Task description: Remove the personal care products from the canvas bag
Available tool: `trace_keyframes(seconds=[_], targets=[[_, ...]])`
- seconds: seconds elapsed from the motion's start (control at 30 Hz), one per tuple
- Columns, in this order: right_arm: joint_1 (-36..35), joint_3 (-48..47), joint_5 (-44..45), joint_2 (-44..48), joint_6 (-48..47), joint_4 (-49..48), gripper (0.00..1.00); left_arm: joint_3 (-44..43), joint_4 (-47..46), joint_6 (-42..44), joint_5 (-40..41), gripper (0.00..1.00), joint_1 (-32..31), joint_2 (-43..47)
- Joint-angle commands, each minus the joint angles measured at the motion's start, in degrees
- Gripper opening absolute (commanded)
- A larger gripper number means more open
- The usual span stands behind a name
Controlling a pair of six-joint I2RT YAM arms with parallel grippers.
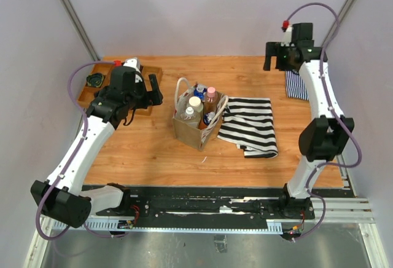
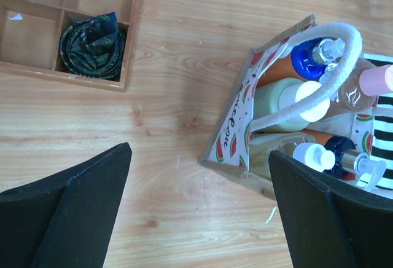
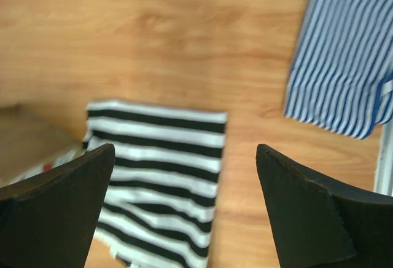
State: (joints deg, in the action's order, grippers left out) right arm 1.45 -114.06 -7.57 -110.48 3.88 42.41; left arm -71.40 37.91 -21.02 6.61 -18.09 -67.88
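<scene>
The tan canvas bag (image 1: 191, 131) stands upright mid-table with white looped handles and a watermelon band inside its rim. It holds several bottles: a cream-capped one (image 1: 195, 103), a pink-capped one (image 1: 211, 91), a blue-capped one (image 1: 199, 88) and a white-capped one (image 1: 188, 113). In the left wrist view the bag (image 2: 232, 134) is at the right, with the cream-capped bottle (image 2: 276, 101), the blue cap (image 2: 306, 58) and the pink cap (image 2: 376, 80) showing. My left gripper (image 1: 157, 90) (image 2: 199, 154) is open and empty, left of the bag. My right gripper (image 1: 269, 59) (image 3: 185, 148) is open and empty, high at the back right.
A black-and-white striped cloth (image 1: 249, 123) (image 3: 163, 157) lies right of the bag. A blue-striped cloth (image 1: 297, 85) (image 3: 344, 65) lies at the back right. A compartmented wooden tray (image 1: 86, 96) (image 2: 130, 28) holding a dark rolled item (image 2: 92, 47) sits at the back left.
</scene>
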Motion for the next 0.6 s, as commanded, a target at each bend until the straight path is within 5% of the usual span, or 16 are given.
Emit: trace_keyframes(seconds=[0.0, 0.57], targets=[[-9.1, 11.42, 1.35, 2.09, 1.48, 8.67, 0.99, -0.59, -1.02, 0.27, -0.96, 1.0, 0.02, 0.7], [-18.88, 29.3, 8.81, -2.61, 9.66, 6.01, 0.99, 1.04, 0.14, -1.2, -0.17, 1.0, 0.02, 5.14]])
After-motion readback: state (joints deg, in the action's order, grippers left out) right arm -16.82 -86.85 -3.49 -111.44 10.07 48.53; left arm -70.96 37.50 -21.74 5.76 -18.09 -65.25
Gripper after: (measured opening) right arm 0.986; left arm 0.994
